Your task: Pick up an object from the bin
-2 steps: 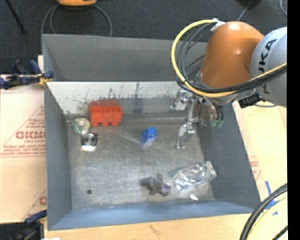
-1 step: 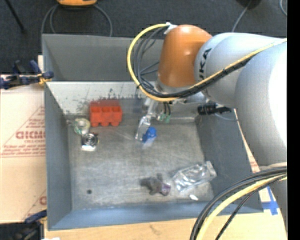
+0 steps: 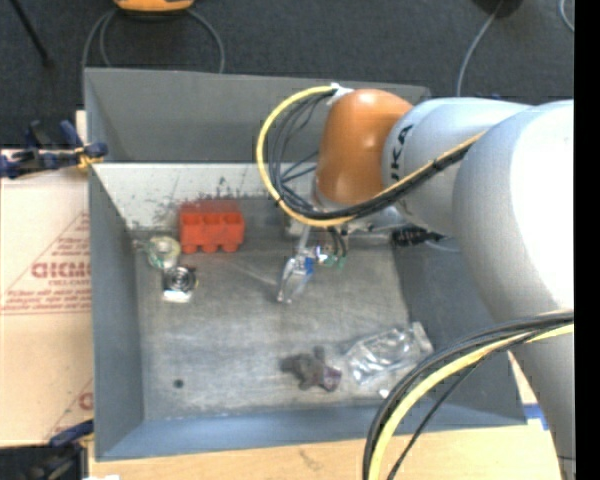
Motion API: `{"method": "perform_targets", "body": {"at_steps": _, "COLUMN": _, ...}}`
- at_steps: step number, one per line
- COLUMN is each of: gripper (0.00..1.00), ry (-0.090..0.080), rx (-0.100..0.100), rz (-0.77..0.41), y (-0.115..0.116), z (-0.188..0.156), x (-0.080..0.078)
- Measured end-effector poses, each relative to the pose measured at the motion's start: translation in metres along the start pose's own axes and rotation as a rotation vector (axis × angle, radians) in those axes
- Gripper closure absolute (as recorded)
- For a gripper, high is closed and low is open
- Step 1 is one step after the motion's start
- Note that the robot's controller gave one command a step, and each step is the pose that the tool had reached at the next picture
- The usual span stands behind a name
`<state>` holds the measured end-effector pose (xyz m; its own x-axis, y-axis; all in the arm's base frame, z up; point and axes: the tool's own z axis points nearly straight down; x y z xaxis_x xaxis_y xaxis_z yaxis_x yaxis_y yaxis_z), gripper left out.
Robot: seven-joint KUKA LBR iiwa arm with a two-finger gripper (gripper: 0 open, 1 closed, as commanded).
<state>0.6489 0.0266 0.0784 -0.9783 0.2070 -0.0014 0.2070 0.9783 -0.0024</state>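
My gripper (image 3: 298, 280) hangs over the middle of the bin, below the orange wrist cover, its fingertips pointing down at the floor. A small clear and blue object shows at the fingertips. An orange-red block with three bumps (image 3: 211, 227) lies to its left near the back wall. A small clear round piece (image 3: 162, 250) and a shiny metal piece (image 3: 179, 283) lie further left. A dark grey and purple lump (image 3: 313, 370) lies in front of the gripper, near the front wall.
A crumpled clear plastic bag (image 3: 385, 353) lies at the front right beside the dark lump. The arm and its looped cables cover the bin's back right part.
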Motion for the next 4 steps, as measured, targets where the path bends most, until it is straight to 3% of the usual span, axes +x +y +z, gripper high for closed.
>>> {"method": "perform_targets", "body": {"at_steps": 1, "gripper": 0.0, "ry": -0.005, "rx": 0.0, "rz": -0.002, "y": -0.03, "z": -0.01, "x": -0.006}}
{"method": "perform_targets", "body": {"at_steps": 2, "gripper": 0.0, "ry": -0.008, "rx": 0.0, "rz": -0.029, "y": -0.025, "z": 0.003, "x": -0.003}}
{"method": "perform_targets", "body": {"at_steps": 3, "gripper": 1.0, "ry": -0.017, "rx": -0.003, "rz": -0.029, "y": -0.024, "z": 0.0, "x": -0.006}}
{"method": "perform_targets", "body": {"at_steps": 4, "gripper": 1.0, "ry": -0.011, "rx": -0.007, "rz": 0.043, "y": -0.017, "z": -0.138, "x": 0.004}}
